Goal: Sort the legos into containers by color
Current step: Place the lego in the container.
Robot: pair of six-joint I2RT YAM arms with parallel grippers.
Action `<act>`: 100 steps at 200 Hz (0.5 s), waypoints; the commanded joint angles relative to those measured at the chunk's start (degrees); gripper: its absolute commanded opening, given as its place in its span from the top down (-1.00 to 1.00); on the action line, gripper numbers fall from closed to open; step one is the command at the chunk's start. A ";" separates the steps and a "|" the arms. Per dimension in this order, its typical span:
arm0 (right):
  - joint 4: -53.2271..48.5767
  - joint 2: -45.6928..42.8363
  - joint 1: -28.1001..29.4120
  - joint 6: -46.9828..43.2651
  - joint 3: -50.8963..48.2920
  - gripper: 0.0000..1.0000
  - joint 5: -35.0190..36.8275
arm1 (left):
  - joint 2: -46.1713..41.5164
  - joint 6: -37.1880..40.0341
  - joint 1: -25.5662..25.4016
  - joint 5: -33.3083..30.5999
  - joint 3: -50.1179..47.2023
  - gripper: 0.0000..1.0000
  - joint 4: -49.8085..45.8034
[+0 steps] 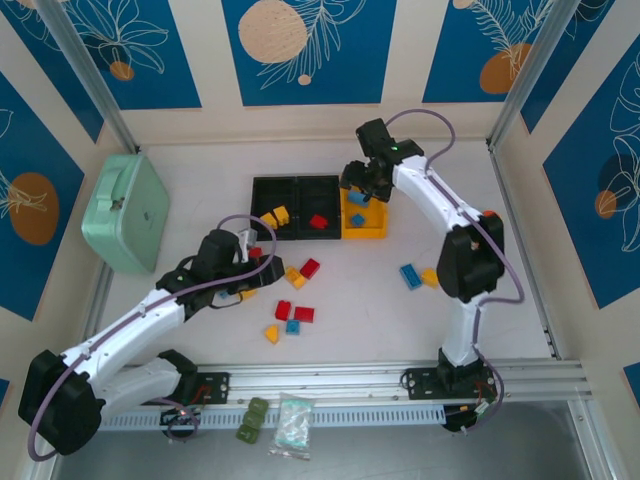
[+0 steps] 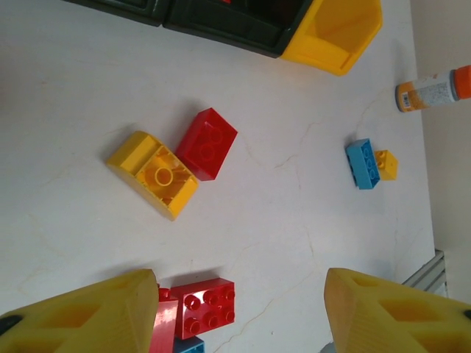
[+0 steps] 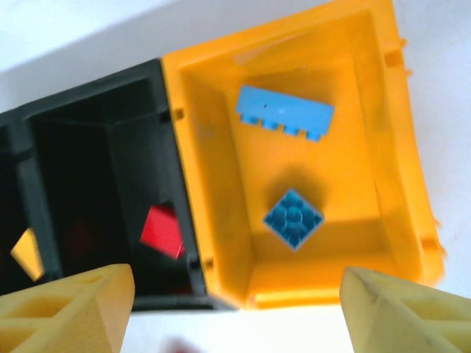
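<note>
The containers stand in a row at the back: two black bins and a yellow bin. My right gripper hovers open over the yellow bin, holding nothing. Below it lie a long blue lego and a square blue lego. A red lego sits in the middle black bin. My left gripper is open above the table. A red lego lies by its left finger. A yellow lego and another red lego lie further off.
A blue lego and a small yellow lego lie at the right, near an orange-capped bottle. A mint green case stands at the left. Olive blocks and a clear bag rest by the front rail.
</note>
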 commanded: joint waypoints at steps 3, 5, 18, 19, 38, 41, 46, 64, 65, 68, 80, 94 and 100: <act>2.73 -7.24 0.94 -1.55 -7.80 -0.48 -1.45 | 0.57 0.17 -0.65 0.18 -0.06 -0.23 -1.30; 2.88 -8.07 0.94 -1.56 -8.58 -0.48 -1.45 | 0.66 0.21 -0.65 0.32 -0.06 -0.23 -1.18; 3.68 -12.32 0.86 -1.72 -14.38 -0.48 -1.63 | 1.59 0.66 -0.62 1.52 0.12 -0.24 -0.43; 3.68 -12.32 0.86 -1.72 -14.38 -0.48 -1.63 | 1.64 0.68 -0.59 1.62 0.12 -0.24 -0.31; 4.63 -17.86 0.60 -1.99 -22.07 -0.48 -0.87 | 3.76 0.91 -0.69 4.56 0.25 -0.24 2.44; 4.66 -18.66 0.53 -2.00 -23.16 -0.48 -0.70 | 4.15 0.88 -0.73 4.98 0.29 -0.24 2.98; 4.62 -19.96 0.39 -2.05 -24.70 -0.48 -0.47 | 4.89 0.87 -0.97 5.60 0.39 -0.24 3.61; 4.77 -24.45 -0.61 -2.09 -30.93 -0.50 -0.09 | 7.57 1.17 -1.97 7.10 1.44 -0.24 5.66; 4.79 -24.63 -0.71 -2.09 -31.25 -0.50 -0.07 | 7.74 1.24 -2.06 7.09 1.53 -0.24 5.73; 4.96 -25.59 -1.06 -2.09 -32.59 -0.51 -0.11 | 8.23 1.26 -2.31 7.30 1.83 -0.24 6.01; 5.74 -27.73 -2.58 -2.05 -36.61 -0.54 -0.58 | 10.08 1.65 -3.34 7.63 2.76 -0.24 6.97; 7.04 -29.25 -4.86 -2.15 -40.67 -0.57 -1.42 | 12.14 2.00 -4.60 7.63 3.99 -0.24 7.71; 7.75 -29.59 -5.74 -2.25 -42.42 -0.59 -1.65 | 13.03 2.05 -5.15 7.60 4.45 -0.24 8.04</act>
